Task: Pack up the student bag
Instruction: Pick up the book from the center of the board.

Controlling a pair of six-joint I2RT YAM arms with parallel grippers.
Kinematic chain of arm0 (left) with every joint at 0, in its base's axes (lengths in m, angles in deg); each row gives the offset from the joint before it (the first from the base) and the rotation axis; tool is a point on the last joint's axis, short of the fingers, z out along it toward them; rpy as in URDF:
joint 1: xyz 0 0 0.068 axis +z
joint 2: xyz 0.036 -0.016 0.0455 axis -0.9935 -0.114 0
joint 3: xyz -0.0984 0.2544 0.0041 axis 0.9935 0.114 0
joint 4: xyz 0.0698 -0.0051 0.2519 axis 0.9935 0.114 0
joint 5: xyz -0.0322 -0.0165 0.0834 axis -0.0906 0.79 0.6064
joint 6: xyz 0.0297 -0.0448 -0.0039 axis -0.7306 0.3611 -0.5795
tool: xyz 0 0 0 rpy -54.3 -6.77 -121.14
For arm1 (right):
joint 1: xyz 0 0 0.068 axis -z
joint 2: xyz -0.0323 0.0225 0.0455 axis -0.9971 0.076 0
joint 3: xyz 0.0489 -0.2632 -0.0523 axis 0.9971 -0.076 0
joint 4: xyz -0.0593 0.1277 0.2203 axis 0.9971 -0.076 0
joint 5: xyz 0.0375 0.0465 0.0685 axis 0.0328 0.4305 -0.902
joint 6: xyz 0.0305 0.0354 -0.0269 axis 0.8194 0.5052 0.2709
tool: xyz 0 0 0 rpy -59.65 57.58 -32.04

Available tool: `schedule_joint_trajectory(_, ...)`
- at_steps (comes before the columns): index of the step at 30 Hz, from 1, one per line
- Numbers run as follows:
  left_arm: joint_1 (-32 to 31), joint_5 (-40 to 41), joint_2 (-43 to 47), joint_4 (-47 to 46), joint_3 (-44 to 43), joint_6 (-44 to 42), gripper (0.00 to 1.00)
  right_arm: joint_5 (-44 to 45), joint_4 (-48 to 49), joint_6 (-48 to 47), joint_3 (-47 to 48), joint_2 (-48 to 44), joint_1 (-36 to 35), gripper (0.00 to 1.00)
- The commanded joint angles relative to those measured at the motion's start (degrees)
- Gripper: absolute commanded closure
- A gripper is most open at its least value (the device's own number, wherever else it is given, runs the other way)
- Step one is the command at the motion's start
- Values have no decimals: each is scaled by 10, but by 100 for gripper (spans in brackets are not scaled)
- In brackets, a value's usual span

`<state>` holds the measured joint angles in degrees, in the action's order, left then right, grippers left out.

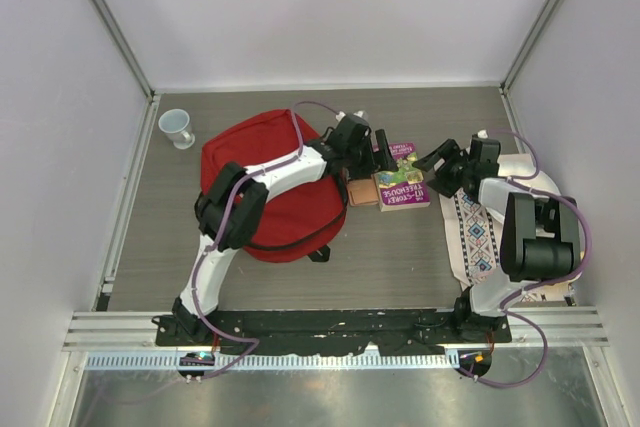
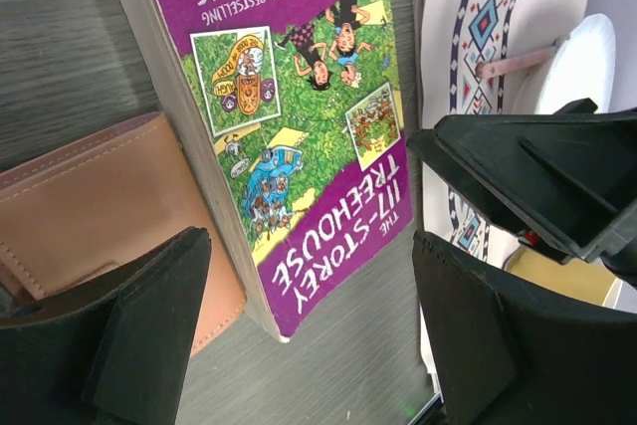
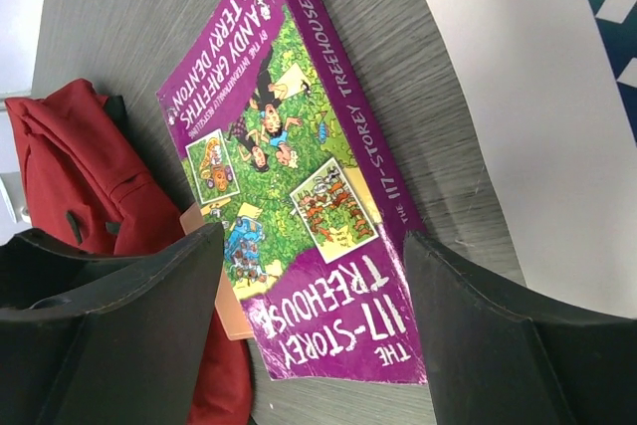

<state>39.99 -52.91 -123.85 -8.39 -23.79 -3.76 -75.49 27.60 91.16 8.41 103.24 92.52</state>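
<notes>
One red fabric backpack (image 1: 270, 182), one glossy purple book (image 1: 402, 187), one tan leather wallet (image 1: 362, 193). Jaws of left gripper (image 2: 309, 306) and right gripper (image 3: 314, 311): released, empty.

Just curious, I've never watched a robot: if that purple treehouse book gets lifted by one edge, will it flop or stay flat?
Likely stays fairly flat: the book looks thick, with a deep page block, though the paperback cover may bend slightly. Its cover looks glossy, so possibly slippery. It seems to overlap the brown wallet, so pushing might drag that.
</notes>
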Motion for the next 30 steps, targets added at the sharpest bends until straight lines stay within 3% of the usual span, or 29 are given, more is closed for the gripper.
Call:
schedule_joint_trajectory(1, -4, -8, -20, -23, -35, 20, 16, 1, 30, -10, 15, 12, 2, 23)
schedule_joint_trajectory(16, -9, -35, -72, -13, -76, 38, 27, -30, 38, -23, 15, 68, 2, 24)
schedule_joint_trajectory(23, -12, -49, -74, -23, -84, 35, 40, -91, 93, 11, -7, 76, 2, 35)
schedule_joint_trajectory(30, -14, -61, -79, -26, -98, 32, 42, -112, 133, 38, -27, 53, 2, 39)
